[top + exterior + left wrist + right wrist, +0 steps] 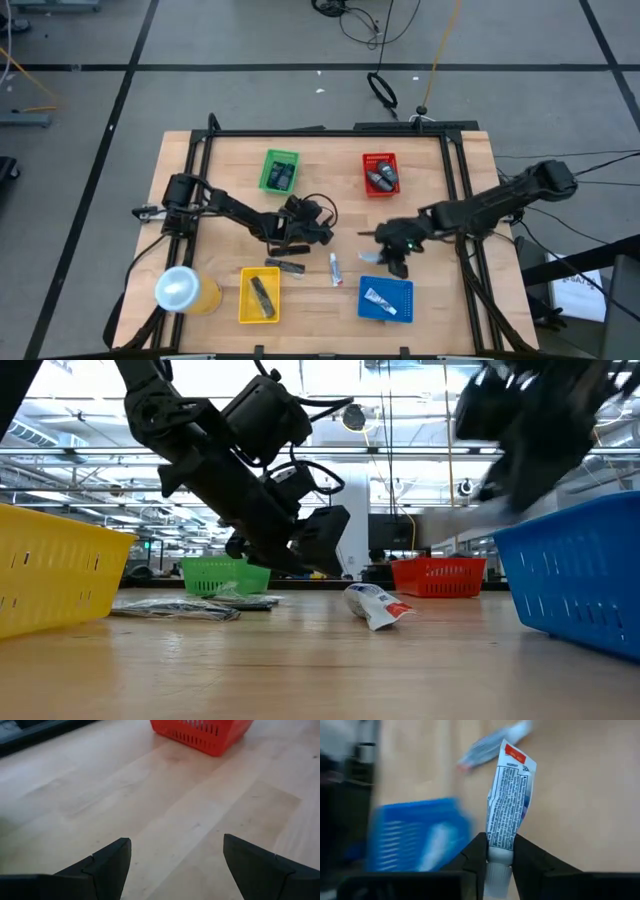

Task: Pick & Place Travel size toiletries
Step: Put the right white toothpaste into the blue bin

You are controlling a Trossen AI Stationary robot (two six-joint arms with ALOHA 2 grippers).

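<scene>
While my right gripper (pixel 499 851) pinches a white tube (pixel 509 802) near its cap end, just above the blue basket (pixel 385 299) at the lower right of the high view, I judge the step is carrying it over that basket — 1 tube already lies inside. To do it well I should keep the squeeze firm, centre over the basket and let go low. Left of it, another tube (pixel 336 267) lies on the table (pixel 430 180) at lower centre. My left gripper (pixel 175 865) hangs beyond, mid-table, fingers spread wide and empty — farther still stand the green basket (pixel 279 170) and red basket (pixel 380 173).
</scene>
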